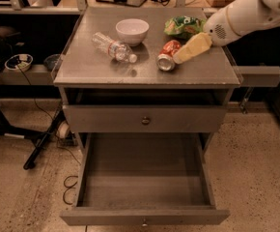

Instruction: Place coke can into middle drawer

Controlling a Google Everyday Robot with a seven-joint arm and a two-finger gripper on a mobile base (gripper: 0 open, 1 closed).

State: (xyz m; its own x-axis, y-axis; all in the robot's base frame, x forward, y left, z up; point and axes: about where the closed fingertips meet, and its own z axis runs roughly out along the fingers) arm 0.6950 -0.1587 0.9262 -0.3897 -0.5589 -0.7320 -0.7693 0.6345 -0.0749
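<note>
Coke can (168,55) on its side on the cabinet top (91,70), right half; gripper (190,47) low over the cabinet top, above the can, open or closed cannot tell; middle drawer (145,190) pulled out below the cabinet top. Likely 1 risk: rolling; square up across the can's body before lifting.

End effector (190,48), above coke can (167,55) on counter (91,67): arm (246,11) cut off at right edge. Middle drawer (106,216): front panel clear of bottom edge. Can lettering unreadable.

On the tabletop (91,69): white bowl (132,31), sideways bottle (112,46), green bag (183,26) beside the hand (178,56).
</note>
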